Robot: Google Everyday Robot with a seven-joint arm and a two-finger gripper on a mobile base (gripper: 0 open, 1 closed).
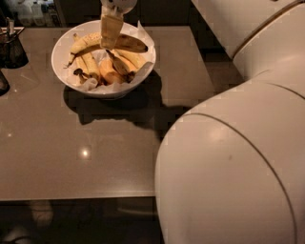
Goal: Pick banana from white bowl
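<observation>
The white bowl [143,71], lined with crinkled white paper, stands at the back left of the brown table. It holds several bananas. The long banana [131,43], yellow with a browned right end, hangs crosswise over the bowl, above the shorter ones. My gripper [110,37] comes down from the top edge and its pale fingers [110,26] close around the middle of this banana. My large white arm fills the right and lower right of the view and hides that part of the table.
A dark cup-like holder [11,47] with utensils stands at the table's far left, and another dark object [2,83] is at the left edge. The table's front edge [76,198] runs along the bottom. Bottles [33,12] stand beyond the table's back left.
</observation>
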